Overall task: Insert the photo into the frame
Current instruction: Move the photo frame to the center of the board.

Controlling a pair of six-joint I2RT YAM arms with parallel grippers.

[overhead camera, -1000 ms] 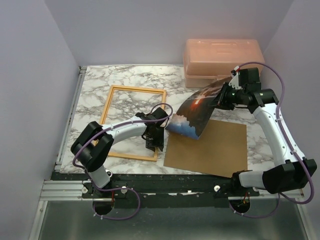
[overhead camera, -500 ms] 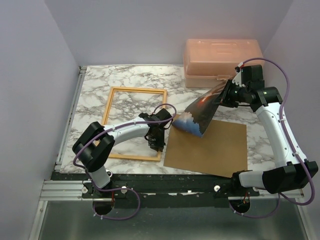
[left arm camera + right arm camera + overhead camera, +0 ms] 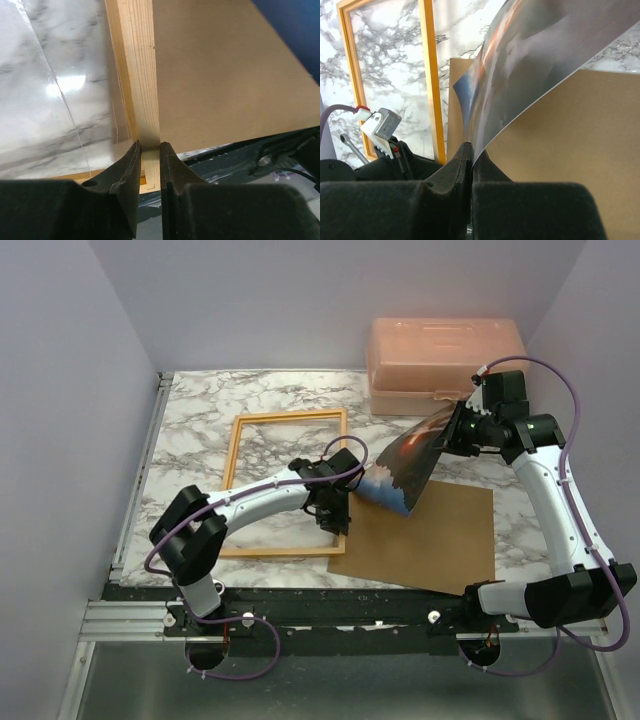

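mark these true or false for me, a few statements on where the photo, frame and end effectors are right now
The left end effector is clamped on a rail of the frame. True.
The photo lies flat inside the frame. False: the right end effector holds it up, curled.
The brown board lies on the table. True.
The pink box sits inside the frame. False: it stands at the table's far right, outside the frame.

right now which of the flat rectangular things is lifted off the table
The photo, pinched in the right gripper and curling in the air; the orange frame's right side is also lifted, by the left gripper, and the brown board lies on the marble table.
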